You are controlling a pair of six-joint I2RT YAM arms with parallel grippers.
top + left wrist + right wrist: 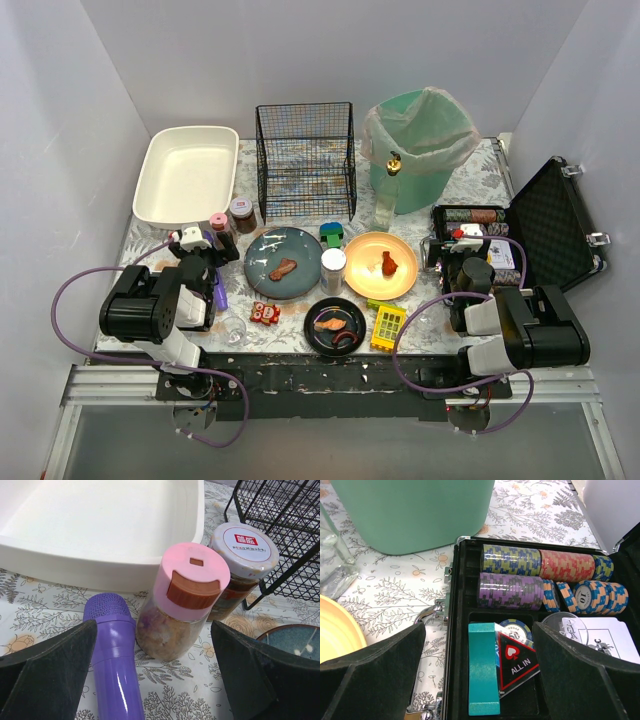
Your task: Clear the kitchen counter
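claw (160, 675) open | pink-lid jar (181, 605) btwn fingers | purple mic (114, 655) beside

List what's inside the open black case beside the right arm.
Rows of poker chips, a teal block, a triangular ALL IN marker, a clear disc and a white card. The case's near right part is hidden behind the right claw's finger.

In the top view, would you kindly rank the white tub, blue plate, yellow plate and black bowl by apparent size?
1. white tub
2. blue plate and yellow plate, which look about alike
3. black bowl
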